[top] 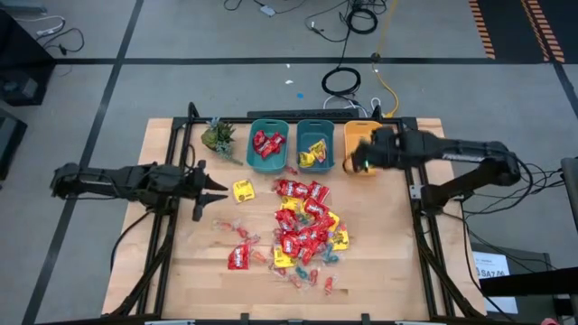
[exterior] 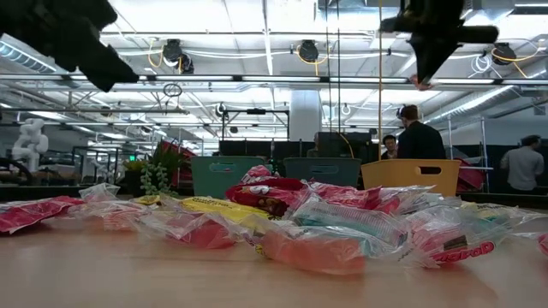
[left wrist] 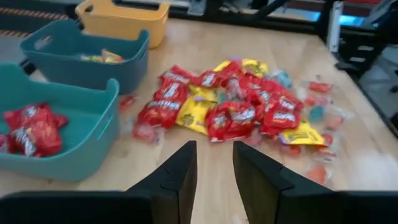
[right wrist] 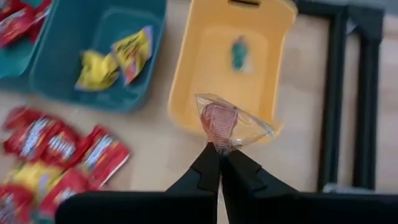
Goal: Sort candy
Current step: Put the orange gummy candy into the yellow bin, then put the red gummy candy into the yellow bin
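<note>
A heap of candy lies on the wooden table: red packets, yellow packets and small twist-wrapped pieces. One yellow packet lies apart near my left gripper. Three bins stand at the far edge: a teal bin with red packets, a teal bin with yellow packets, and a yellow bin with one teal piece. My right gripper is raised over the yellow bin's near rim, shut on a pink twist-wrapped candy. My left gripper hovers open at the table's left, pointing toward the heap. My right gripper pinches the pink candy by the twisted end of its clear wrapper, between the two fingertips. The fingers point down from above. The candy is lifted clear and sticks out past the fingertips over the yellow bin's near rim.
A small green plant stands left of the teal bins. A black frame runs along the table's sides. Bare wood lies between my left gripper and the heap. People stand in the room beyond the table.
</note>
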`<action>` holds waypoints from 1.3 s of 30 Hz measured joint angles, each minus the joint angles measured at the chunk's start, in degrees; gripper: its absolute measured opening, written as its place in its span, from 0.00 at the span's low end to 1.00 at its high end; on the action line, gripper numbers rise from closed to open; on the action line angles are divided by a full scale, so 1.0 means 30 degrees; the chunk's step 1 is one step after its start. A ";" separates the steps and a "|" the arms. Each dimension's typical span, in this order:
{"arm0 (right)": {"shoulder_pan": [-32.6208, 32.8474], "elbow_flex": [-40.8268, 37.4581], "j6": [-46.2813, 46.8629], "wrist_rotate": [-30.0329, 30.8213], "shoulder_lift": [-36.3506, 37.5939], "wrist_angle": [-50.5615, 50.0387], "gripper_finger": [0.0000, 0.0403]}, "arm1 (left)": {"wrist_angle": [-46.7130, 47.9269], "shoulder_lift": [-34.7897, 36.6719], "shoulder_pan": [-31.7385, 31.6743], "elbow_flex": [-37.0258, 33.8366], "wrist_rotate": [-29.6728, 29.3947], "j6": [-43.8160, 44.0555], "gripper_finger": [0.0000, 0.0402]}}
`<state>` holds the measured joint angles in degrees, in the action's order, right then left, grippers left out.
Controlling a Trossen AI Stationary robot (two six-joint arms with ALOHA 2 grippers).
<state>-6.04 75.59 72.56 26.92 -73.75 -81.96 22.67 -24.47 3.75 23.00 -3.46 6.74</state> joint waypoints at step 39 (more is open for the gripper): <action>-1.1507 -0.2688 -1.2043 -0.4015 -0.0121 0.8158 0.58 | -0.1507 0.0009 -0.0291 0.0007 0.0007 0.1118 0.28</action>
<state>-40.57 67.53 36.44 14.87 -74.11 -57.49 18.15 -24.45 2.87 23.03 -3.44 10.09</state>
